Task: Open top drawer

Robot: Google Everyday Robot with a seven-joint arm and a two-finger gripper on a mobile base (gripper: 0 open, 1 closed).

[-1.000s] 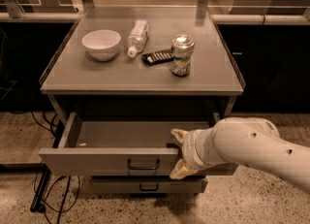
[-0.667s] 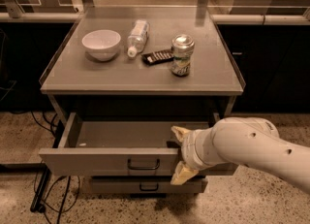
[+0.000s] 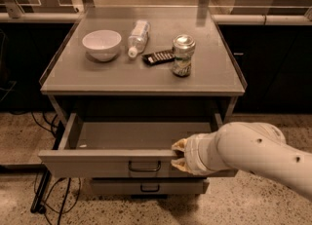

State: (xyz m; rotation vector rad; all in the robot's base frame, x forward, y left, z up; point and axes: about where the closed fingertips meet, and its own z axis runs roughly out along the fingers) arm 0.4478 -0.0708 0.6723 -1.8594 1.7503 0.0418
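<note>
The top drawer (image 3: 92,163) of the grey cabinet is pulled out, showing its shallow grey interior (image 3: 141,135). Its small dark loop handle (image 3: 145,166) sits at the centre of the front panel. My gripper (image 3: 178,155) is on the white arm reaching in from the right. It is at the front panel's top edge, just right of the handle. One fingertip (image 3: 178,145) is above the rim and the other is in front of the panel. The fingers are apart and hold nothing.
On the cabinet top (image 3: 97,80) stand a white bowl (image 3: 102,44), a lying clear bottle (image 3: 138,37), a dark snack bar (image 3: 158,57) and a drink can (image 3: 183,55). A narrower drawer (image 3: 148,187) is below. Cables (image 3: 46,190) lie on the floor at left.
The two fingers have come closer together at the drawer's front edge. The drawer has not moved.
</note>
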